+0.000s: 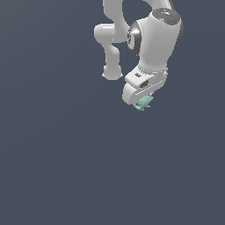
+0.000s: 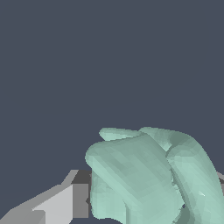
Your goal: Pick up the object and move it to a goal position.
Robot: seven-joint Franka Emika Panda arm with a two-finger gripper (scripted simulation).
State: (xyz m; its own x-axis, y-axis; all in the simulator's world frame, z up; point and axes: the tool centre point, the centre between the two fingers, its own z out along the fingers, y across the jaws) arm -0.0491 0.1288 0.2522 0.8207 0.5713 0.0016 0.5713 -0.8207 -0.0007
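The object [image 1: 143,103] is a tiny pale mint-green, spiky-edged item sticking out just below the white robot hand in the exterior view. In the wrist view the object [image 2: 148,175] fills the lower right, pressed against a grey finger [image 2: 65,203]. My gripper [image 1: 141,102] appears shut on the object and holds it in the air against the plain dark background. The fingertips are mostly hidden by the hand and the object.
The white arm [image 1: 149,39] reaches in from the top of the exterior view. A uniform dark blue-grey background surrounds everything; no goal marker shows.
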